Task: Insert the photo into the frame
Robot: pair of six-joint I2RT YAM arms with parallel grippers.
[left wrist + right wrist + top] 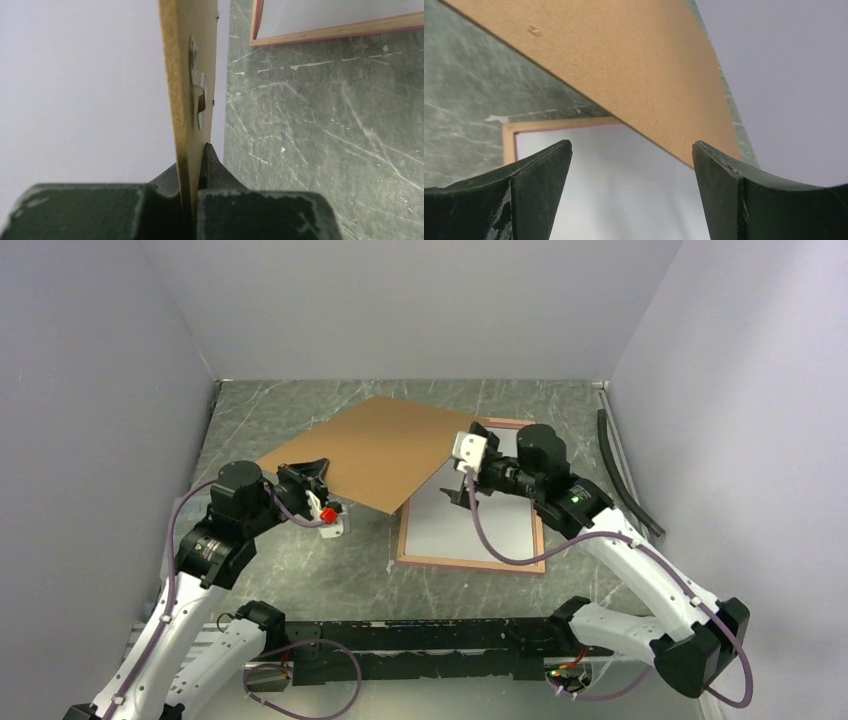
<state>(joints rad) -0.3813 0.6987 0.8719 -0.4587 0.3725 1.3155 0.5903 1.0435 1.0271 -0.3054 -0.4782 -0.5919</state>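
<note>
Right gripper (462, 488), jaws spread, hovers over the frame (470, 562); left gripper (320, 470) pinches the backing board (380, 445) edge

Backing board (375, 450) overlaps frame (470, 563) left rear; photo (480, 525) lies inside frame.

Was a robotics lab test cell by the look of it, a bench rig rather than a lived-in room. Plain pale grey panels (400, 300) boxed the table (330, 580) in along its left, far and right edges. The tabletop was a scuffed dark green marbled sheet. Left arm (215, 540) and right arm (620, 550), both white-and-black, sat bolted to a black rail (440, 625) along the near edge. Purple cables (500, 550) looped off the links, and a green status light (575, 498) was lit on the right one. A black hose (620, 465) lay along the right edge.
</note>
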